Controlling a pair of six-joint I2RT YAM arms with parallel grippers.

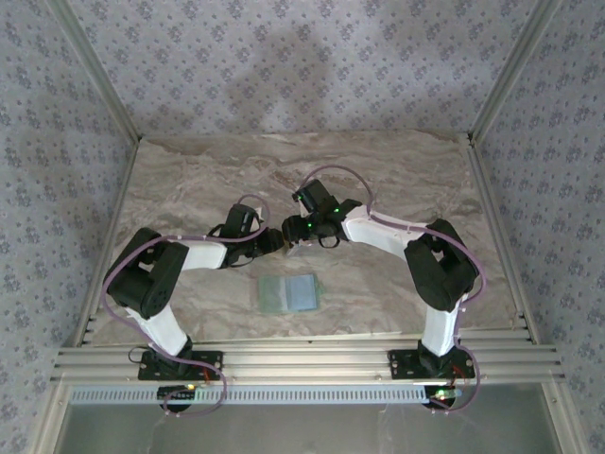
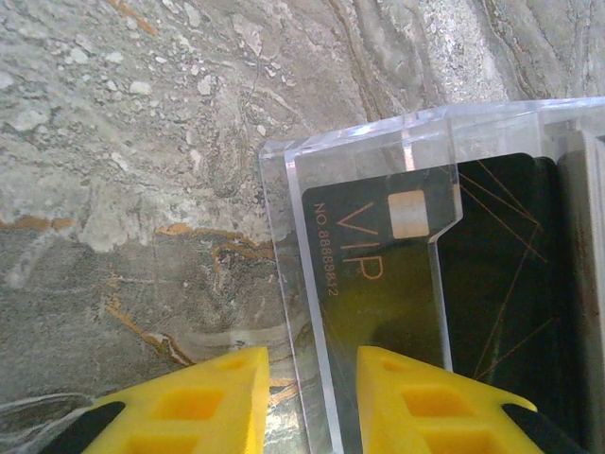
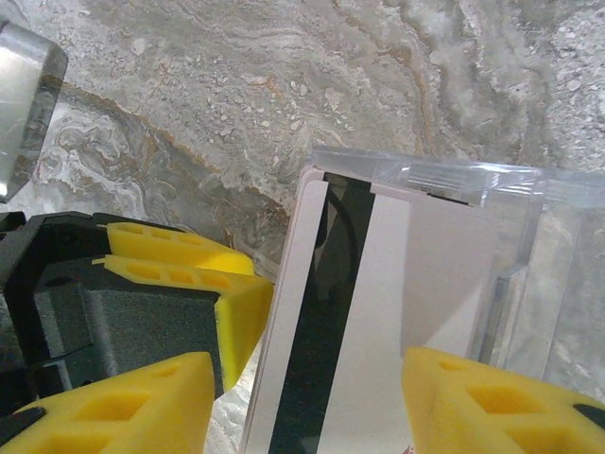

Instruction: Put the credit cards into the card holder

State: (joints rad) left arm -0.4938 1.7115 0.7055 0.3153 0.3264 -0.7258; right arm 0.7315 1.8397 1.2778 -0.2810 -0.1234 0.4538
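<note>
The card holder [image 2: 378,142] is a clear acrylic box standing on the marbled table. A black credit card [image 2: 378,284] marked VIP in gold sits inside it. My left gripper [image 2: 312,355] straddles the holder's clear side wall and is part open. A white credit card [image 3: 425,274] with a black stripe leans in the card holder [image 3: 510,189]. My right gripper [image 3: 307,364] is open around this card, its left finger well clear of the card's edge. Both grippers, left [image 1: 274,241] and right [image 1: 298,236], meet at mid-table.
A flat pale green piece [image 1: 288,293] of two card-sized panels lies on the table [image 1: 397,189] nearer the arm bases. The left gripper's yellow fingers [image 3: 180,255] sit close beside the white card. Aluminium rails [image 1: 302,359] run along the near edge, with patterned walls around.
</note>
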